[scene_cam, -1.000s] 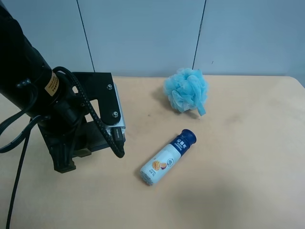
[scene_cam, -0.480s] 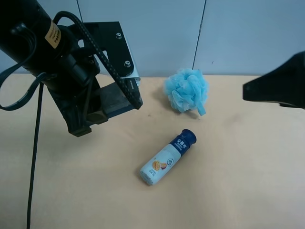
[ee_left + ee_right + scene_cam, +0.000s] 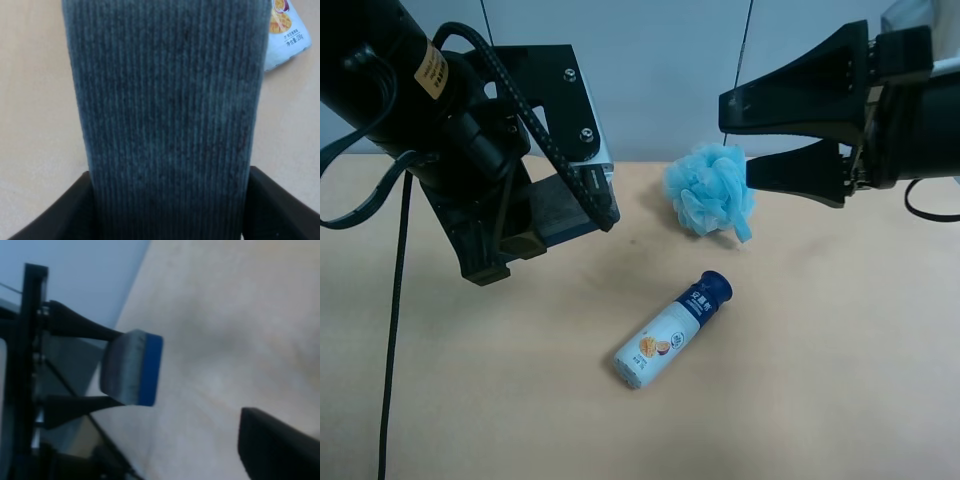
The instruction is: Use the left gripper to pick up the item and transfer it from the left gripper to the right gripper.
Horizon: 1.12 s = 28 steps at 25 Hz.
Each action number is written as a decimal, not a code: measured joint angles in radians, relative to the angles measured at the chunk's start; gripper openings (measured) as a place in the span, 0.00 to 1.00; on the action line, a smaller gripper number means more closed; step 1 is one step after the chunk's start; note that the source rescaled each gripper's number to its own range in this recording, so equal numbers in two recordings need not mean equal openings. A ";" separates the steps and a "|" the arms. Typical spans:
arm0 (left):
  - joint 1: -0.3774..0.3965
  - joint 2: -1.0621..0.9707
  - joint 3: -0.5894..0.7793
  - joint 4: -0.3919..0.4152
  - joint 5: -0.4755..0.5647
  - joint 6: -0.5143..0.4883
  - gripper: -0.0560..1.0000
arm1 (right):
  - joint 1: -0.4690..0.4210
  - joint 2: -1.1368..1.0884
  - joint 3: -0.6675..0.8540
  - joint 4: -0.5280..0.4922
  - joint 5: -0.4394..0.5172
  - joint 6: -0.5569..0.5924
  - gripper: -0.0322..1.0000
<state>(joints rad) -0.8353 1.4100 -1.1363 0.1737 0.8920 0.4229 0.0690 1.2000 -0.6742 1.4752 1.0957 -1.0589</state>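
Note:
The item, a flat dark grey-green felt block, is held in the air by my left gripper, which is shut on it at the exterior high view's left. In the left wrist view the item's felt face fills the picture between two black fingers. My right gripper is open at the exterior high view's right, in the air, its tips pointing at the item with a wide gap between them. In the right wrist view the item shows a blue edge, clamped between the left gripper's two fingers.
A white bottle with a navy cap lies on the tan table; it also shows in the left wrist view. A fluffy light-blue puff sits at the back, below the right gripper. A grey wall stands behind.
The left arm lifted the item higher, then held still. The right gripper came into view from the right, open, and moved toward the item.

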 joint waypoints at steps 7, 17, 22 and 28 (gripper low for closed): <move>0.000 0.001 0.000 0.000 -0.003 0.000 0.06 | 0.038 0.125 -0.001 0.081 0.059 -0.080 1.00; 0.000 0.025 -0.001 -0.003 -0.004 0.001 0.06 | 0.189 0.283 -0.143 0.120 0.065 -0.097 1.00; 0.000 0.025 -0.002 -0.004 -0.006 0.001 0.06 | 0.190 0.343 -0.169 0.120 0.060 -0.086 1.00; 0.000 0.025 -0.002 -0.023 -0.031 0.001 0.06 | 0.193 0.413 -0.169 0.127 0.059 -0.083 1.00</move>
<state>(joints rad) -0.8353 1.4347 -1.1383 0.1507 0.8607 0.4241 0.2625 1.6133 -0.8433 1.6021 1.1544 -1.1424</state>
